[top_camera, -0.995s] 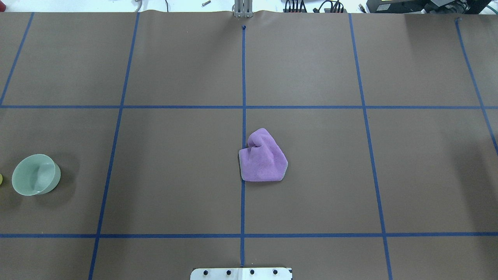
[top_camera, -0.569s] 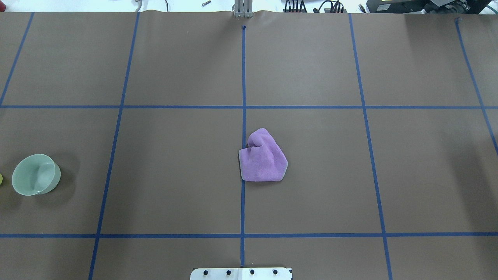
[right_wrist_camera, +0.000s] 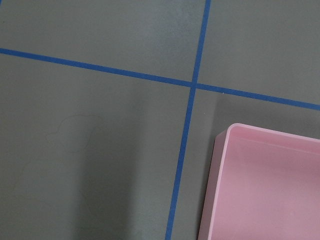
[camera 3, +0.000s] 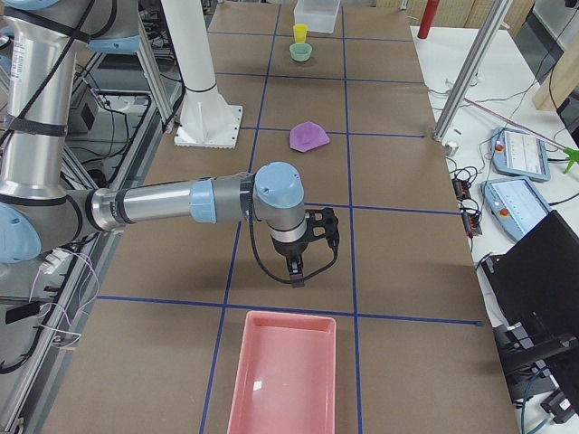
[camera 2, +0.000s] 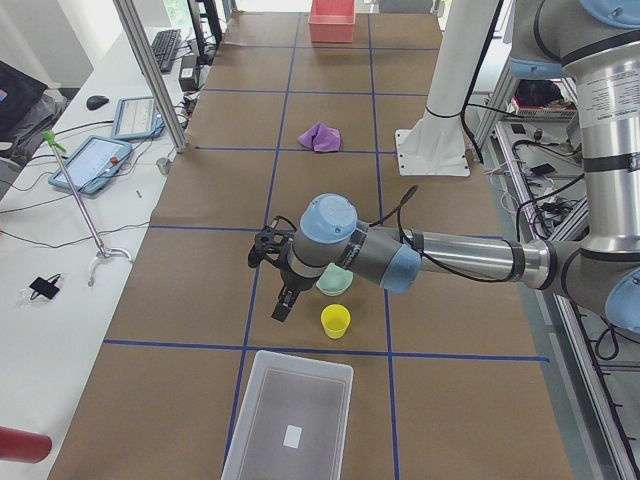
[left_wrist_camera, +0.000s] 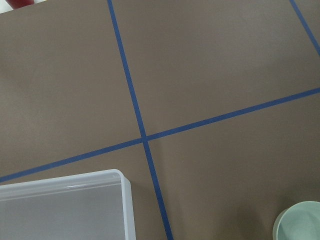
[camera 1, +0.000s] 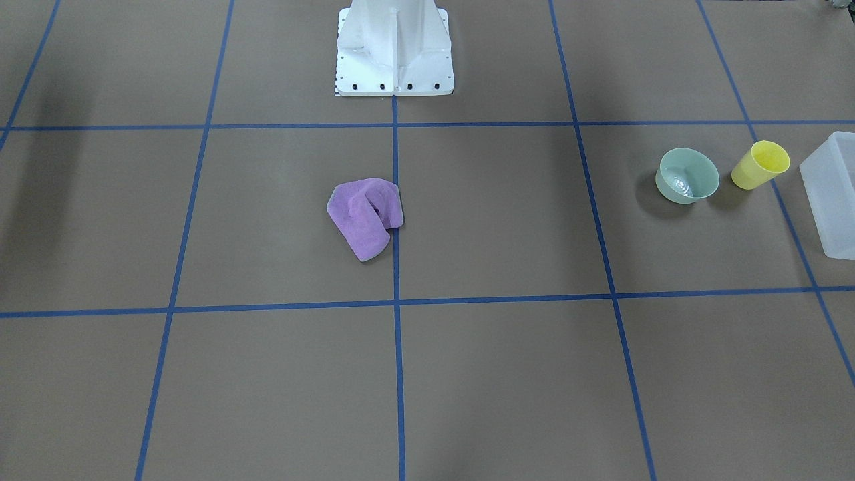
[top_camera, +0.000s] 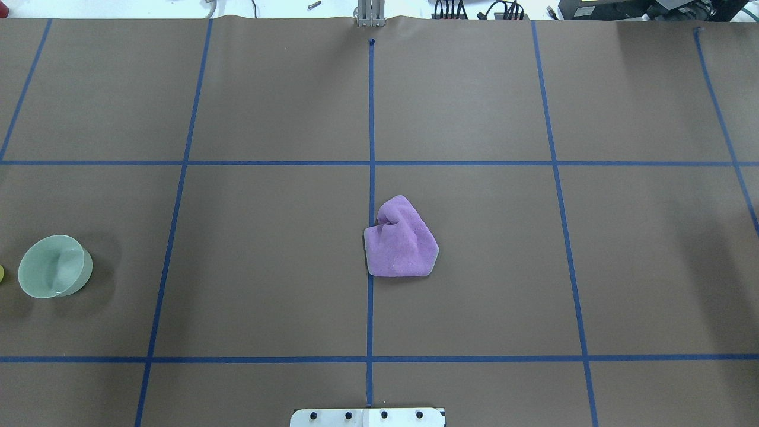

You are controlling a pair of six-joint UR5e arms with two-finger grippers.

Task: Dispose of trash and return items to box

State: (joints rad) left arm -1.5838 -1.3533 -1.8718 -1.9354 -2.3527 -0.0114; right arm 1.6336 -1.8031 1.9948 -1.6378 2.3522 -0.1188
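The mint-green bowl [camera 1: 688, 176] [top_camera: 54, 274] and the yellow cup [camera 1: 760, 165] [camera 2: 335, 321] stand upright side by side on the table's left end. Beside them is the frosted-white box [camera 1: 831, 200] [camera 2: 300, 358], which looks empty. A crumpled purple cloth [top_camera: 400, 240] [camera 1: 366, 215], the only trash-like thing, lies mid-table. My left gripper [camera 2: 275, 285] hovers just beside the bowl and cup. My right gripper [camera 3: 297, 271] hangs over bare table at the right end. Both show only in side views, so I cannot tell whether they are open or shut.
A pink tray [camera 3: 282, 371] [right_wrist_camera: 265, 185] sits at the table's right end, just past the right gripper. The white robot base [camera 1: 394, 50] stands at the near middle edge. Blue tape lines grid the brown surface.
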